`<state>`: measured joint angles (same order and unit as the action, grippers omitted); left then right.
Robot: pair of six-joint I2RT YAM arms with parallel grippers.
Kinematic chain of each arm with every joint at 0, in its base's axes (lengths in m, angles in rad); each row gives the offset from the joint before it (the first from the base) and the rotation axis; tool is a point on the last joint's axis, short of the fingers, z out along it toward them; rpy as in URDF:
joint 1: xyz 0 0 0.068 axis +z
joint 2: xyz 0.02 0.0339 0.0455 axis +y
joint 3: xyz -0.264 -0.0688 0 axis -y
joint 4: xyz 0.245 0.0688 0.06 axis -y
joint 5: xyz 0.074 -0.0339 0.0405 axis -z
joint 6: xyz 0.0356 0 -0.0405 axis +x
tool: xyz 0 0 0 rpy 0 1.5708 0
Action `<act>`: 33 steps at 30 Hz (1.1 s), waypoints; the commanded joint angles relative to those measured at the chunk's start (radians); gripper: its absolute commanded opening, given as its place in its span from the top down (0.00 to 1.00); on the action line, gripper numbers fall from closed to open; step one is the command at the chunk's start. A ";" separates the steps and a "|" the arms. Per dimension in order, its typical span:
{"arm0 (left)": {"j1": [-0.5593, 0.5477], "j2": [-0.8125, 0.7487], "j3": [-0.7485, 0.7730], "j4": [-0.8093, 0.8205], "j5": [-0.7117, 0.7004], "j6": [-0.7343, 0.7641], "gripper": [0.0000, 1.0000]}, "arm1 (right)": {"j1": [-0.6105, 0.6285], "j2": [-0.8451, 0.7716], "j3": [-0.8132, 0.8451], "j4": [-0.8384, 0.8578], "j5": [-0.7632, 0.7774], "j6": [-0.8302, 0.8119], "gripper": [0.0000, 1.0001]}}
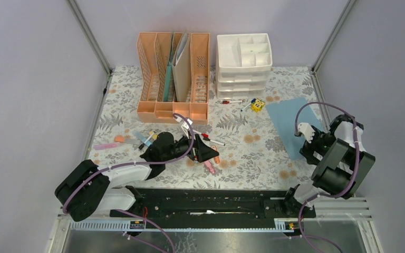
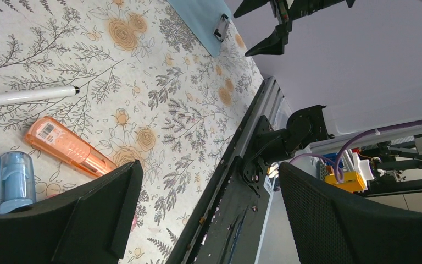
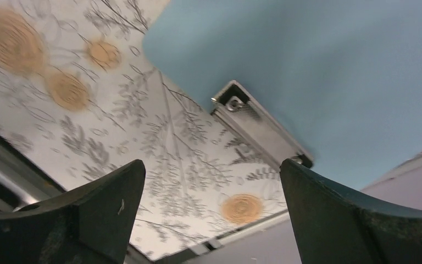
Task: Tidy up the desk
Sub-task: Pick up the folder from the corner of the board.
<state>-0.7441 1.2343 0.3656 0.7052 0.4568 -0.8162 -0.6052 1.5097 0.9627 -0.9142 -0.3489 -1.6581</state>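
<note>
Left wrist view: my left jaws stand wide with nothing between them, well above the desk [image 2: 159, 93], which spreads under both arms out to the back wall. Just beside them lie an orange marker [image 2: 68, 147] and a blue capped tube [image 2: 14, 181], with a white pen [image 2: 30, 97] a little beyond. Risk: in this crowd, closing could catch two at once, or flick a round one rolling toward the near edge. Right jaws also wide and empty, hanging by the blue clipboard [image 3: 318, 60] at its metal clip [image 3: 261, 124]. The board lies flat, so the jaws would likely skid on it or shove it toward the right edge. Far side: peach file rack [image 1: 174, 79], white drawer unit [image 1: 243, 63]. Slots are narrow, so a tilted drop could miss.
</note>
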 commanded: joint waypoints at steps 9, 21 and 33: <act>-0.016 0.014 0.040 0.054 0.005 -0.002 0.01 | 0.025 0.184 0.135 0.071 0.105 -0.337 0.05; -0.022 -0.005 0.033 0.037 -0.009 0.000 0.01 | 0.062 0.268 0.131 0.081 0.144 -0.318 0.34; -0.025 -0.023 0.021 0.039 -0.015 -0.003 0.01 | 0.076 0.245 0.072 0.038 0.154 -0.342 0.77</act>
<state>-0.7616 1.2434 0.3737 0.7036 0.4549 -0.8204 -0.5343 1.7626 1.0752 -0.8135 -0.2020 -1.9816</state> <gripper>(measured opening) 0.987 0.339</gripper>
